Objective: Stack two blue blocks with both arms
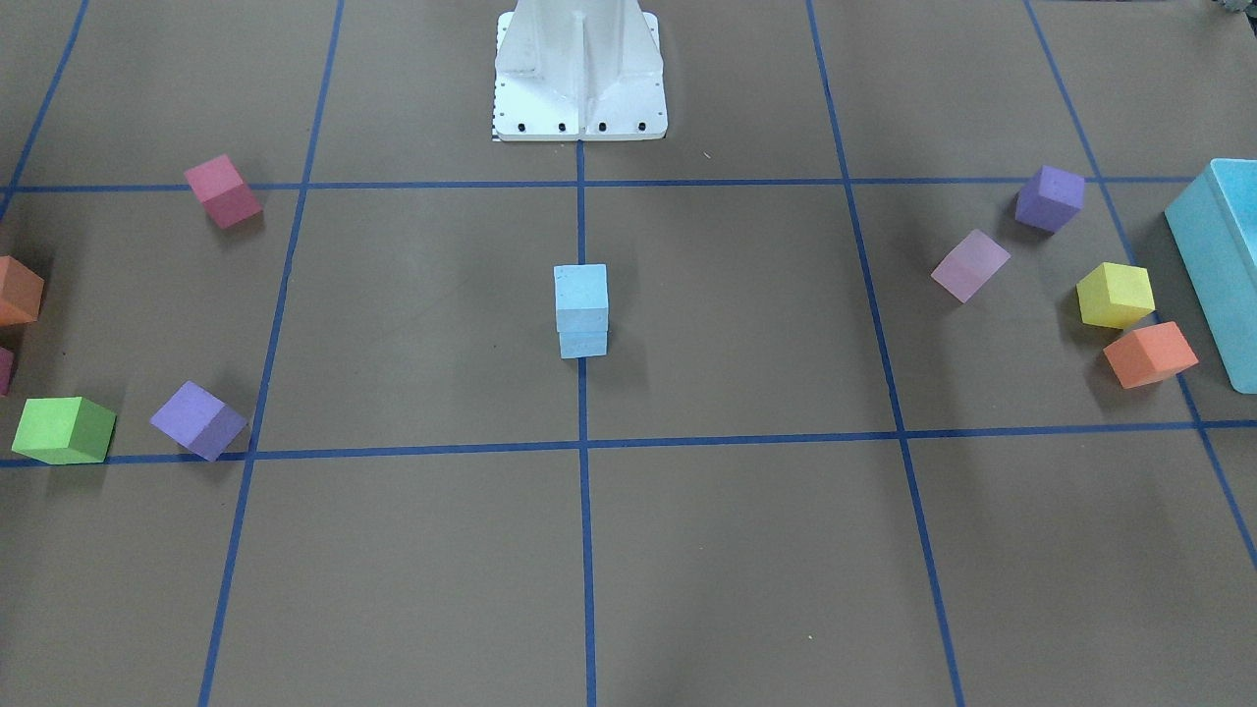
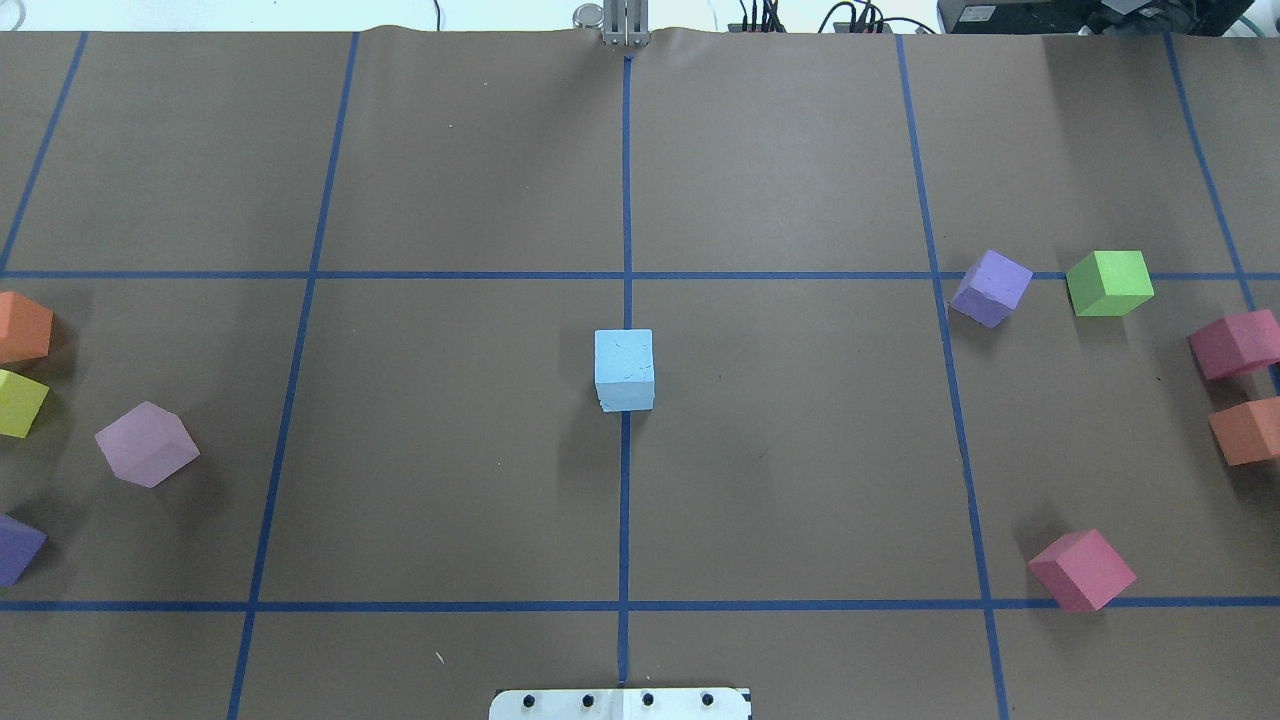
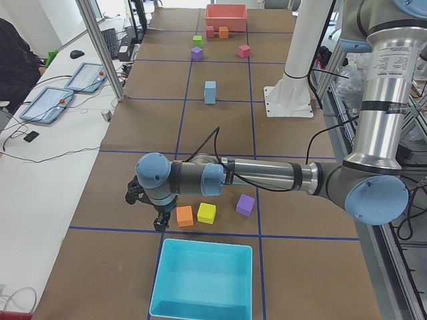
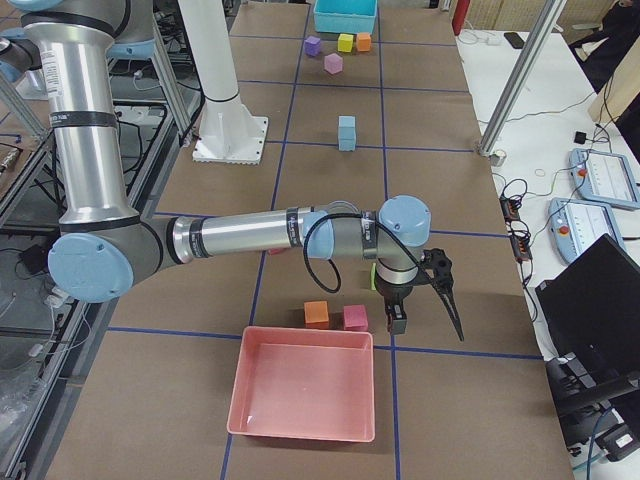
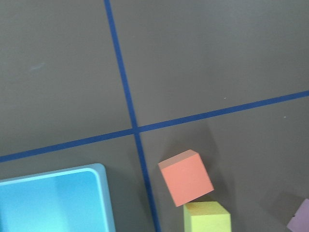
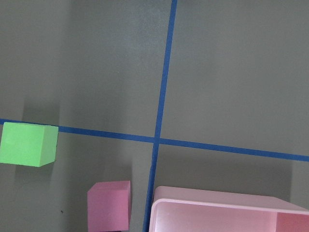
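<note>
Two matte foam blue blocks (image 1: pixel 581 299) sit stacked, cube on cube, on the brown table (image 1: pixel 737 324), which is gridded with blue tape. Whether the left gripper (image 3: pixel 158 221) or the right gripper (image 4: pixel 425 318) has its fingers parted or closed cannot be told.

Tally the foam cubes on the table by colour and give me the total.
Blue cubes: 2, stacked
Purple cubes: 2
Orange cubes: 2
Deep pink cubes: 2
Pale pink cube: 1
Yellow cube: 1
Green cube: 1
Total: 11
</note>
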Controlling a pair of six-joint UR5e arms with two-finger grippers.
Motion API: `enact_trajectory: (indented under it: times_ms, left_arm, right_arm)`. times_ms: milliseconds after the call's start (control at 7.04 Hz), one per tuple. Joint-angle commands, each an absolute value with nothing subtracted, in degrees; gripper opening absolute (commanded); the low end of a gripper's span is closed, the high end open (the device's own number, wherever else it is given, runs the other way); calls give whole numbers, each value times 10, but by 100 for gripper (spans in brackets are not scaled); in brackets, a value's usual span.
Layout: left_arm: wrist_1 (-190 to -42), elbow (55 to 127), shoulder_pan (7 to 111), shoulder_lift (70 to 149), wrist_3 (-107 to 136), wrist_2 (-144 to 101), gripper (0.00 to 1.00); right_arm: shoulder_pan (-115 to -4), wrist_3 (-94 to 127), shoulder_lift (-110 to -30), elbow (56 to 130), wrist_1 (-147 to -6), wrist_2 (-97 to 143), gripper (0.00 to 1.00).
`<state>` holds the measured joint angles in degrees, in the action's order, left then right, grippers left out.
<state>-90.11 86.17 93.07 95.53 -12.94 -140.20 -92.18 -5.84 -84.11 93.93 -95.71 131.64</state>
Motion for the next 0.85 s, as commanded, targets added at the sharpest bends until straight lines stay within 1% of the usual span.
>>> enact_trajectory:
  times_ms: [0,710]
  left_arm:
    - [-918,846,932,959,-130,-1402,98]
    - [-918,847,935,959,-130,-1402,98]
  right_arm:
    - [-920,-51,-835,938,-956,1317,100]
    - [-920,-54,-837,944,-956,1318,100]
